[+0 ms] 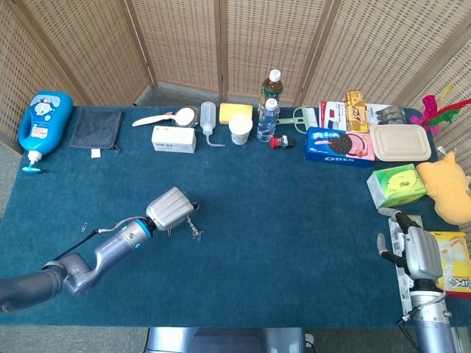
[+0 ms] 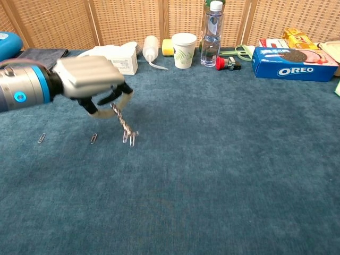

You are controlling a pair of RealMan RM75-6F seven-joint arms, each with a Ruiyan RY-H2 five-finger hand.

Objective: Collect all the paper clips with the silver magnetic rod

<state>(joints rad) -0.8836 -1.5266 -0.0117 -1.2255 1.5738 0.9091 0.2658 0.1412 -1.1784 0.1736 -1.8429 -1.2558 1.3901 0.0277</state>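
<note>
Over the blue worktop (image 2: 223, 175), toward its 8 o'clock part, the left robot hand (image 2: 90, 79) is pinching the top of the rod (image 2: 121, 119) between curled fingers (image 2: 95, 111), its knuckles facing up. The rod is hanging down and slanting toward 5 o'clock, with a small bunch of clips (image 2: 130, 138) clinging to its lower tip, seemingly just clear of the cloth. Two loose clips are lying flat on the worktop: one (image 2: 93, 138) almost straight below the robot hand, just at 9 o'clock of the rod tip, its long axis running roughly 12 to 6; the other (image 2: 41, 138) farther out at 9 o'clock. Both are sitting on the left arm's side, so the tip is likely needing to travel toward 9 o'clock. The right robot hand (image 1: 412, 254) is resting far off at 4 o'clock, fingers curled and gripping nothing that shows
</note>
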